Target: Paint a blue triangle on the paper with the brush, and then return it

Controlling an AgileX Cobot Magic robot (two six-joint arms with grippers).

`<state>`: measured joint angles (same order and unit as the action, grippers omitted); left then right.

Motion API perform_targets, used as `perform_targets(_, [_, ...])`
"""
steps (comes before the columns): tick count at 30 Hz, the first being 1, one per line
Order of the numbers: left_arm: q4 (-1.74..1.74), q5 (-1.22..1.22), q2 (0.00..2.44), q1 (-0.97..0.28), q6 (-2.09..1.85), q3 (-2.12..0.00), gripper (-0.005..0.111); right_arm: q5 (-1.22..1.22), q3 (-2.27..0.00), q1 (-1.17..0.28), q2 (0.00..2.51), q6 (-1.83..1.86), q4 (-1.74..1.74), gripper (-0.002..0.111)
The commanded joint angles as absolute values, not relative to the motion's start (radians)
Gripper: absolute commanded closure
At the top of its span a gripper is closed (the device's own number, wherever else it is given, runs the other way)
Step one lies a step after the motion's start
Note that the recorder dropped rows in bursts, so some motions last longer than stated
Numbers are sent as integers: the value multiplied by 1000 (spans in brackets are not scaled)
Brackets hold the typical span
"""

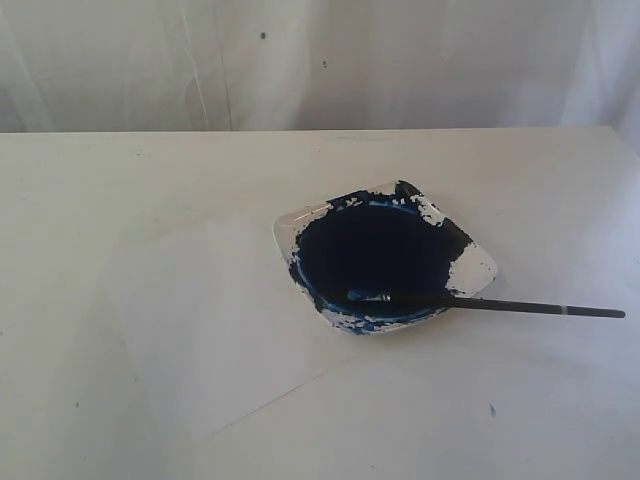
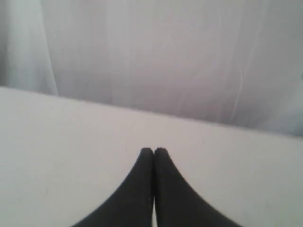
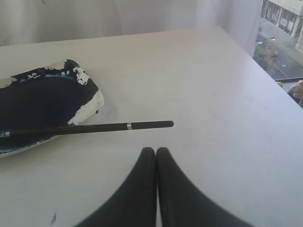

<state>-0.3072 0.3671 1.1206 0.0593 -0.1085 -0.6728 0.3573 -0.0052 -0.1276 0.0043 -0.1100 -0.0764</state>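
Reaching for the brush (image 3: 99, 126) is the step in hand; nothing is picked up yet. The right gripper (image 3: 156, 150) has its jaws pressed together and empty, above bare table (image 3: 222, 109). Just ahead of its tips the brush lies flat. The free handle end is nearest the gripper, with a pale band part way along, and the bristle end rests in the dish (image 3: 92, 101) of dark blue paint further off to one side. The paper (image 1: 200, 320) lies beyond the dish, on the side away from this gripper. Its edge seems to run under the dish, though that is hard to tell, and no paint shows on it. The left gripper (image 2: 154, 150) also has its jaws together and empty, with only table and curtain (image 2: 165, 56) ahead, well apart from everything. To do the step well, I judge: part the jaws first and come down across the handle, not along it. Grip the free stretch between band and dish rim, clear of wet paint. Lift gently, since the handle leans on the rim and dragging could shift the dish. The thin handle may roll if one finger lands first.
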Motion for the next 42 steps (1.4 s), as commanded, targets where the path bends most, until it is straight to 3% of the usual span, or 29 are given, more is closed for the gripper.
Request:
perform_targets(1, [-167,21,1369,61,-26,-834,107,350,0,-129,0,-109,-79,108])
perform_targets(7, [-235,-248,1656,61,-138,-1016,107,350,0,-129,0,-109,-79,108])
perform_targets(14, [-770,-413,1734,69,-678,-1178,107,350,0,-129,0,-109,-79,108])
perform_targets(17, [-1237,-816,1747,110,-1274,-1223,107,350,0,-129,0,-109,-79,108])
perform_targets(19, [-1438,-1183,1783,140,-1480,-1237,107,350,0,-129,0,-109,-79,108])
perform_targets(20, [-1498,-1221,1805,150,-1528,-1247,107,350,0,-129,0,-109,-79,108])
perform_targets(25, [-1442,-1201,1820,183,-1427,-1247,107,350,0,-129,0,-109,-79,108])
perform_targets(32, [-1332,-926,1897,210,-1062,-1247,107,350,0,-129,0,-109,-79,108])
perform_targets(42, [-1343,-879,2049,207,-1052,-1219,107,350,0,-129,0,-109,-79,108])
